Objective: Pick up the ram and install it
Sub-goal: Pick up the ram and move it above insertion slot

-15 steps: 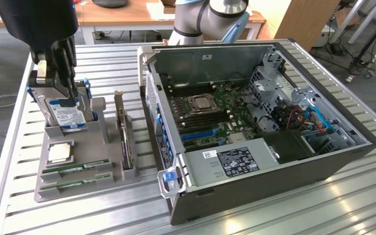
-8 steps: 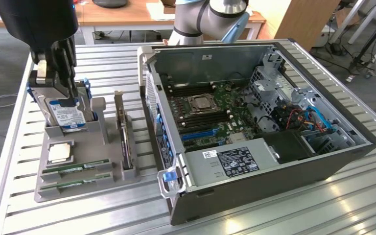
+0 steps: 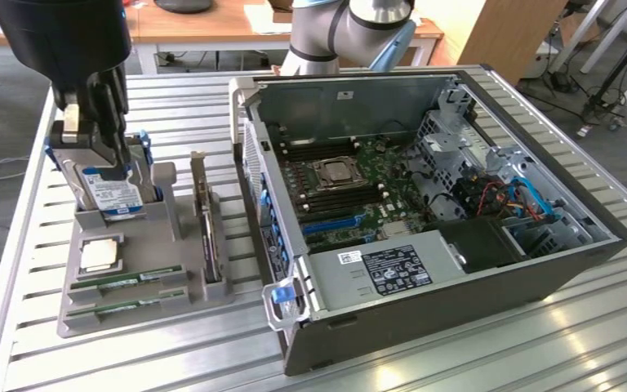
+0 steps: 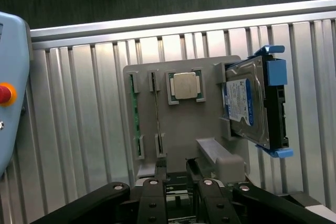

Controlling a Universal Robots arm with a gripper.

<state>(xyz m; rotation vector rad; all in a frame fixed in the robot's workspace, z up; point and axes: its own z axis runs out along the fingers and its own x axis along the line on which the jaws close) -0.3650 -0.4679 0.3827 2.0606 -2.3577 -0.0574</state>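
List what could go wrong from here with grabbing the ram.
1. The open gripper hangs by the upright hard drive and expansion card; coming down, it might clip them.
2. The two ram sticks lie close together in the grey holder, so a grab might catch both or scrape the holder's walls.

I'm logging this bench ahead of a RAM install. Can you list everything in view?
ram sticks: two, green, in tray slots beside the processor chip
processor chip: one, silver, in the tray's square pocket
hard drive: one, silver with blue bracket, standing in the tray
expansion card: one, grey-edged, upright in the tray
tray: one, grey, on the table, exterior view's left
computer case: one, dark grey, open, exterior view's right
table: one, silver, slatted
arm: one, grey, behind the case
gripper: one, black, open, above the tray, empty
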